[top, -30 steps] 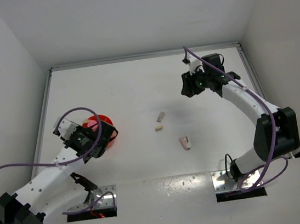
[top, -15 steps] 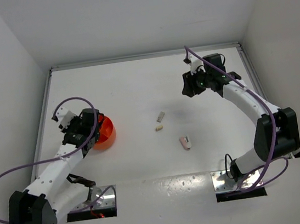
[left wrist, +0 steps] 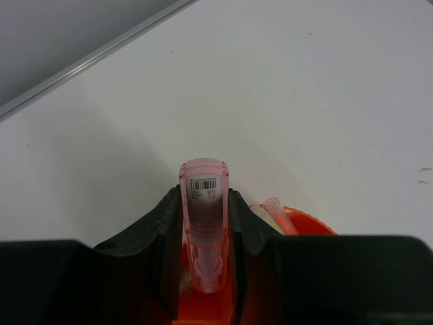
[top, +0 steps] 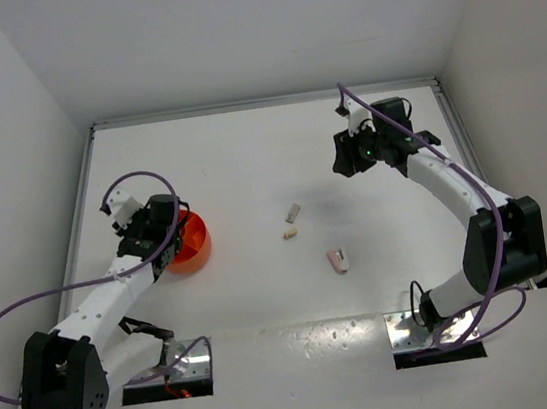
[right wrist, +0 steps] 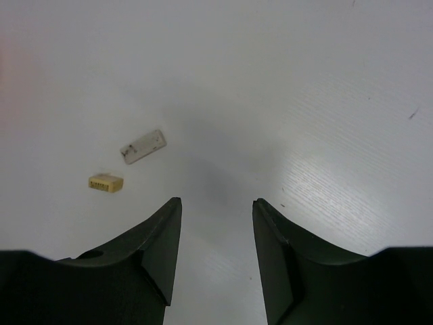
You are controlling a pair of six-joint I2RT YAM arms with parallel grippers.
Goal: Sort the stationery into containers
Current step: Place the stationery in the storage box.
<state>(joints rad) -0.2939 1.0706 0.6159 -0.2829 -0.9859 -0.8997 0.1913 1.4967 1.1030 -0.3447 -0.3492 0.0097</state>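
Note:
My left gripper (top: 169,234) hangs over the round orange bowl (top: 190,246) at the left of the table. In the left wrist view the left gripper (left wrist: 204,196) is shut on a pink-and-dark capped cylinder (left wrist: 204,230), held upright above the bowl's rim (left wrist: 308,218). A pink stick (left wrist: 277,210) leans inside the bowl. Three pieces lie mid-table: a pale grey stub (top: 294,212), a tan stub (top: 289,233) and a pink-and-white piece (top: 337,260). My right gripper (top: 346,158) is open and empty, high over the table. It shows the grey stub (right wrist: 143,147) and the tan stub (right wrist: 106,183) ahead on the left.
A raised metal strip (top: 260,103) borders the table at the back and sides, with white walls beyond. Purple cables loop off both arms. Two metal mounting plates (top: 426,329) sit at the near edge.
My left wrist has swung back and to the left over the bowl, uncovering most of it. The right arm has barely moved.

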